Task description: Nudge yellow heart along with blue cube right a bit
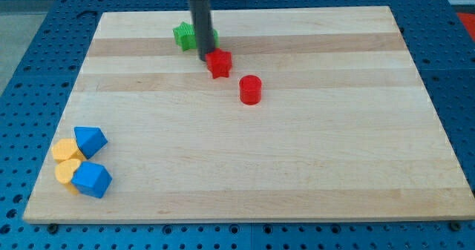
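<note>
The yellow heart [67,173] lies near the board's lower left corner, touching the blue cube [92,179] on its right. A second yellow block [65,150] sits just above the heart, with a blue angular block [90,140] touching it on the upper right. My tip [204,58] is far away at the view's top, just left of the red star [219,63] and in front of the green star [188,36].
A red cylinder [251,90] stands to the lower right of the red star. The wooden board [297,168] lies on a blue perforated table; the cluster of yellow and blue blocks is close to the board's left and bottom edges.
</note>
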You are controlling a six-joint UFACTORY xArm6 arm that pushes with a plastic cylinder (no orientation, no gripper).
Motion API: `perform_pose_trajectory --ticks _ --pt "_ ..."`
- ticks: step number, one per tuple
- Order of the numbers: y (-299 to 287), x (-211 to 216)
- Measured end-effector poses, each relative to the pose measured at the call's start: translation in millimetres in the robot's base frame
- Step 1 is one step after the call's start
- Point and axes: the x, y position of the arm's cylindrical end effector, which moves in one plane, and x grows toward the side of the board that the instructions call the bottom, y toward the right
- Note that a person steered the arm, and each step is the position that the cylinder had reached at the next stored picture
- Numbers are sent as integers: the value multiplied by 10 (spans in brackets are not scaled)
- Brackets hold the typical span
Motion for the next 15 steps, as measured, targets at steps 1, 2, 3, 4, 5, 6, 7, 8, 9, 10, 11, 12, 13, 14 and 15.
perform_pose_trajectory --ticks 1,2,3,4,5,6,7,8,9,10,11,12,13,14,15 --pt "334 198" --pt "309 354" --pt "324 129" --pt "859 -212" --pt "1644 -164" --pt "2215 301" --pt "2201 876" --pt "1495 1381" --pt "1046 1966" --pt "522 2610" --pt "-109 2856" --pt "-828 2858" --pt "-1864 2854" --pt "-2503 2841" --pt "-2462 2735"
